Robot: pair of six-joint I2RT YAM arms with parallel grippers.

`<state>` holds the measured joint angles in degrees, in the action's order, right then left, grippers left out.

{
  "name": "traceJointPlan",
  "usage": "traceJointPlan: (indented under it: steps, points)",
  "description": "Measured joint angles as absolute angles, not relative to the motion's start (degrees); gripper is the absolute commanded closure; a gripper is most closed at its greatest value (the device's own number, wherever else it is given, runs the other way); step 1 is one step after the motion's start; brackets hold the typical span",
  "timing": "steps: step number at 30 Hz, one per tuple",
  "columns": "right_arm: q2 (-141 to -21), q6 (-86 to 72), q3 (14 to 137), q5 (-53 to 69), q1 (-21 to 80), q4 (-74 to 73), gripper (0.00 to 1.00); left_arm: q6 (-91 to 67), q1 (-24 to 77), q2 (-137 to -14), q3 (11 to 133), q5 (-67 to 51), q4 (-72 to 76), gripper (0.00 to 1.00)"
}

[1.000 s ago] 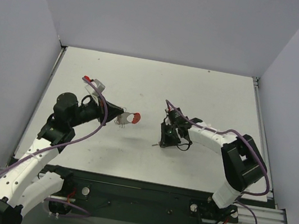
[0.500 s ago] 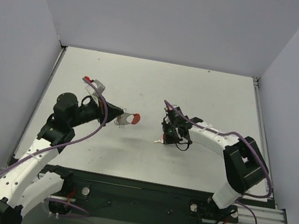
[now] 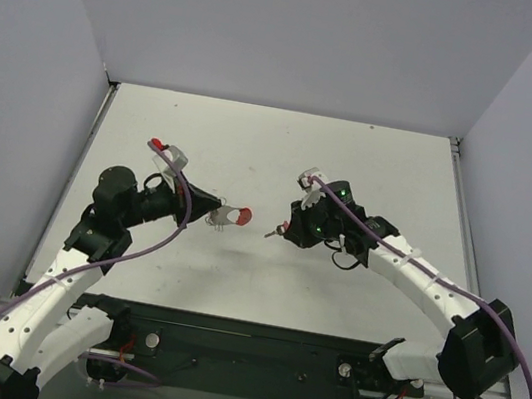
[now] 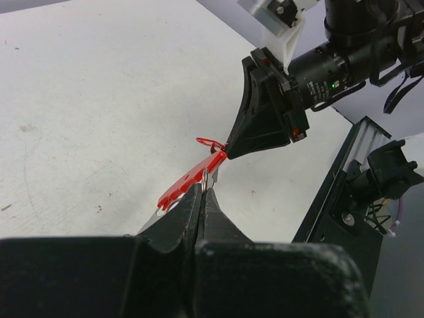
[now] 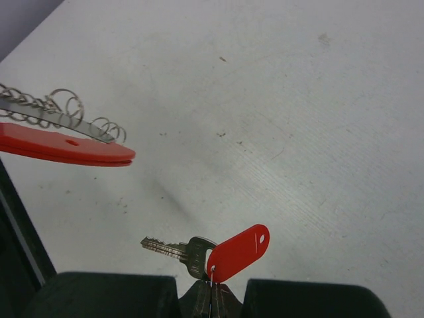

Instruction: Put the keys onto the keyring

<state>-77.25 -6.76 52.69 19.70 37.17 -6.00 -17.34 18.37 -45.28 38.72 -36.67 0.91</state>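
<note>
Reading from the left in the overhead view, the left arm reaches rightward over the white table (image 3: 382, 167). The left gripper (image 3: 212, 214) is closed on the keyring (image 3: 238, 216). The keyring's red band juts out past the fingertips toward the middle of the table, raised above the surface. In the left wrist view the jaws of this gripper (image 4: 203, 192) are pressed together with no gap. The red band (image 4: 189, 179) runs away from them at a slant, and a sliver of silver metal shows at the pinch. Whether the jaws bear on band or rings cannot be told.

A strip of bare table separates the band's free end from the key (image 3: 275, 230), which lies to its right and lower down. The key is held by the right gripper (image 3: 287, 231), whose arm comes in from the lower right corner. The right wrist view shows this gripper (image 5: 212, 289) closed on the spot where the red tag (image 5: 238, 252) joins the key's dark head. The blade points left, toward the keyring (image 5: 63, 150), whose wire rings lie along the top of the band. Key and keyring are apart, and the key is not on the rings.
</note>
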Motion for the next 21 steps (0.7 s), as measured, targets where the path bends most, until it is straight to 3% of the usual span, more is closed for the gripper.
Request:
traceJointPlan:
  steps: [13,21]
  points:
    - [-66.5,4.5,57.7,46.5,37.2,-13.0,1.0,-11.1,19.1,-45.5,44.6,-51.2,-0.7,1.0]
    - [-66.5,9.4,64.0,56.1,37.3,-20.4,1.0,-5.0,19.8,-45.5,47.9,-52.6,-6.6,1.0]
